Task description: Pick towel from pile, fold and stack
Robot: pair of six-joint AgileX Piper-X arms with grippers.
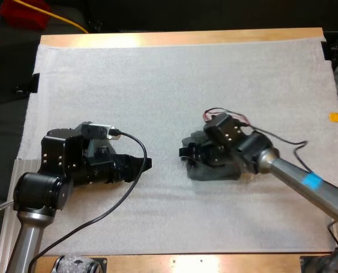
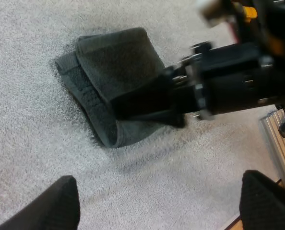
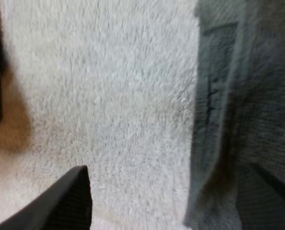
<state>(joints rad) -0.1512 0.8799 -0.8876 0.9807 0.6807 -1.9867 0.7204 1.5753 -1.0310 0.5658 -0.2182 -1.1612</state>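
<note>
Left pincer (image 2: 159, 191) open and empty over white mat (image 1: 157, 85), pointing at folded towel (image 2: 118, 57), which lies mid-mat to its right, clear gap between. Right pincer (image 1: 185, 154) hovers above towel, fingers (image 3: 70, 201) apart astride its edge, gripping nothing. Judgement: right arm nearer.

White mat (image 1: 174, 85) covers most of frame; wooden table (image 1: 180, 38) edge shows along top and bottom. Yellow cable (image 1: 66, 21) upper left.

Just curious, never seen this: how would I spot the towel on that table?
Find the white mat on the wooden table. Right of its middle, at the right gripper, lies the towel: a dark grey-green folded cloth, the only loose thing there.
</note>
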